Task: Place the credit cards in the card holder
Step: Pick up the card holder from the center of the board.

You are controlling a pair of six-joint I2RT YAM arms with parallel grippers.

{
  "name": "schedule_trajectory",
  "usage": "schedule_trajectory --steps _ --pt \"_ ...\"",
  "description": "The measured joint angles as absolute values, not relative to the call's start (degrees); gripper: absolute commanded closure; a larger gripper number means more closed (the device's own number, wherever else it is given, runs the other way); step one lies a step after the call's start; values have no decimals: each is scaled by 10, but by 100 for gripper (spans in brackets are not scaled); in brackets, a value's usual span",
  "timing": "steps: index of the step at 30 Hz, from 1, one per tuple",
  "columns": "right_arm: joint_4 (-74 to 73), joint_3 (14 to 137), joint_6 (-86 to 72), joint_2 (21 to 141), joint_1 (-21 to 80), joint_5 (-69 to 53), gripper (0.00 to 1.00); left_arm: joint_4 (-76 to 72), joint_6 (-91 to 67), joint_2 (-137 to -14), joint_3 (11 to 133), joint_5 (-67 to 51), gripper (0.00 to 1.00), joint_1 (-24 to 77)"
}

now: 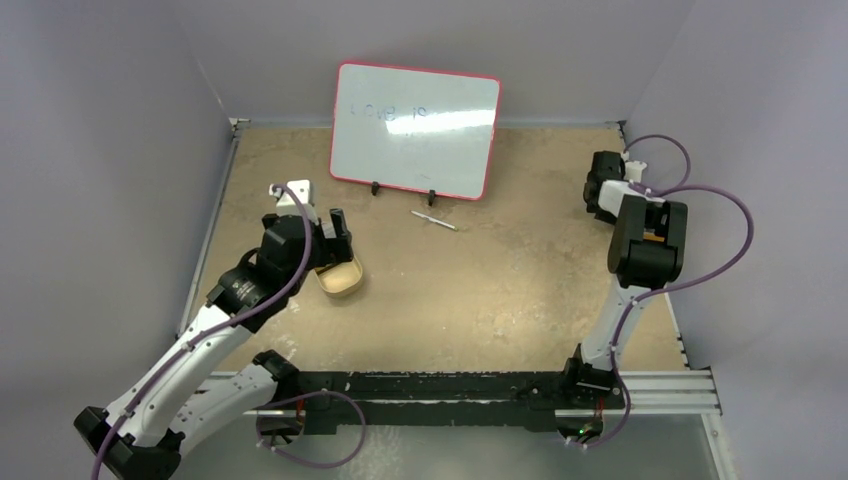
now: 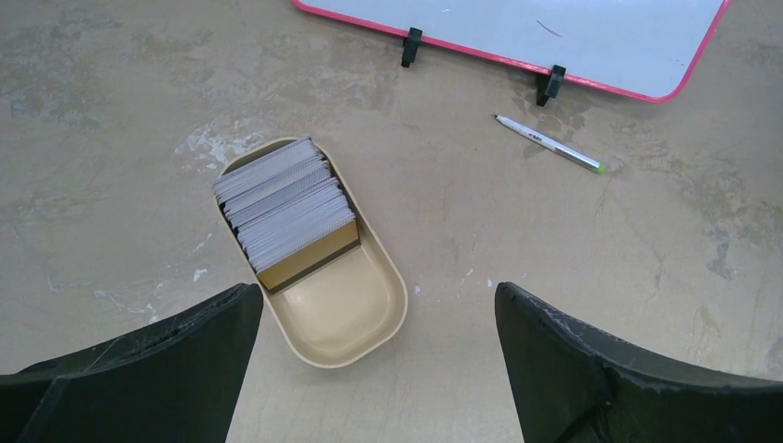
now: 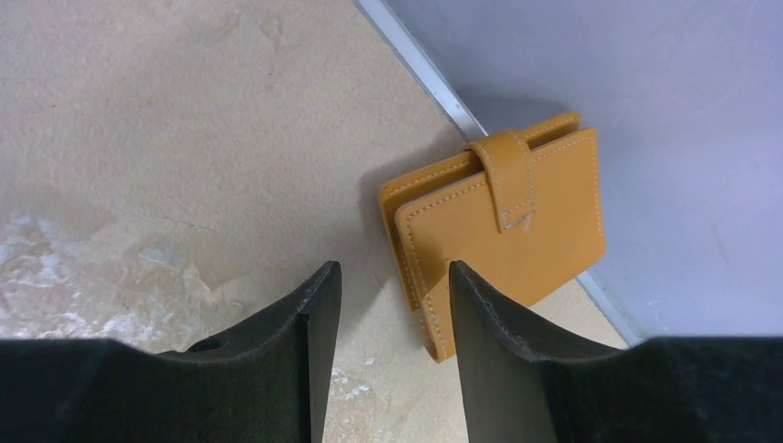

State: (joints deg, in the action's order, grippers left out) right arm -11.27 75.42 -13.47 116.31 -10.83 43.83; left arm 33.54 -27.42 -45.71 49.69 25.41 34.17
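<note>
A stack of credit cards [image 2: 284,205] stands on edge in an oval tan dish [image 2: 346,314]. Their top edges are pale grey, and the nearest card's face is yellowish with a dark band. My left gripper [image 2: 379,291] is wide open and empty above the dish's near end; it also shows in the top view [image 1: 335,238]. The orange-tan card holder [image 3: 503,226] is closed with its snap tab over the top and leans against the right wall. My right gripper [image 3: 394,269] is half open and closing, with the holder's near corner between its fingers.
A red-framed whiteboard [image 1: 415,130] stands on clips at the back middle. A slim pen [image 1: 433,220] lies in front of it and also shows in the left wrist view [image 2: 549,143]. Grey walls close the left, back and right sides.
</note>
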Motion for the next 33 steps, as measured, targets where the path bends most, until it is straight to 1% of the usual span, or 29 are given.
schedule_trajectory --steps 9,23,24,26,29,33 --pt "-111 754 -141 1166 -109 435 53 336 -275 -454 495 256 4 342" --pt "-119 752 -161 1169 -126 452 58 337 -275 -441 491 265 4 342" --pt "-119 752 -161 1169 -126 453 60 338 -275 -440 491 265 4 342" --pt "-122 752 -165 1169 -127 453 72 340 -275 -436 491 265 4 342" --pt "-128 750 -165 1169 -127 443 77 340 -275 -428 489 264 4 342" --pt "-126 747 -166 1168 -128 438 94 340 -275 -423 489 265 4 342"
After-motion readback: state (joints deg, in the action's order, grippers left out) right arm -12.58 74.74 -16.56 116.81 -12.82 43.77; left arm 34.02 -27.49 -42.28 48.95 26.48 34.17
